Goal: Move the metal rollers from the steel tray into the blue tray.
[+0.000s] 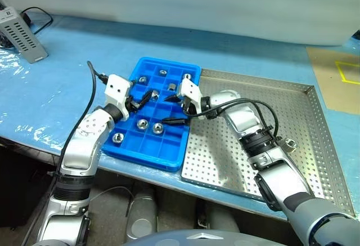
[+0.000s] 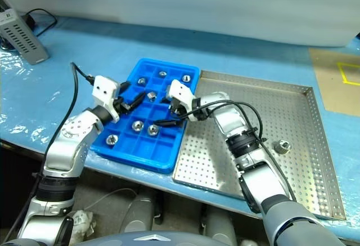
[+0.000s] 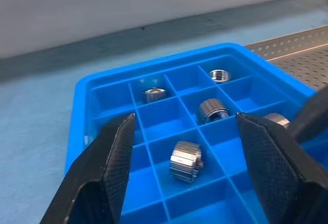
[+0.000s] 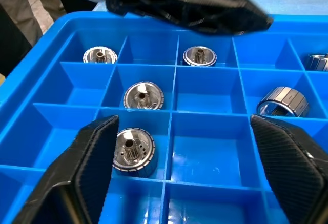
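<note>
Metal rollers (image 1: 142, 124) mostly sit in the compartments of the blue tray (image 1: 169, 155), which lies left of centre in the head views on the blue-covered bench (image 1: 45, 97). The left end effector (image 1: 135, 101) hovers over the blue tray's left half, fingers apart and nothing between them; in its wrist view one roller lies on its side in the cell just ahead. At the frame's centre the right end effector (image 1: 179, 110) reaches across the blue tray's right edge, its fingers spread wide and empty above a vacant cell. To the right, the steel tray (image 1: 315, 97) looks nearly bare, with one remaining roller (image 1: 290, 143) close behind the right forearm, though glare on the perforated floor might hide another. The step in hand reads as a drop-off just finished. Next, the right arm looks set to stay over the blue tray and close its fingers among the rollers there.
</note>
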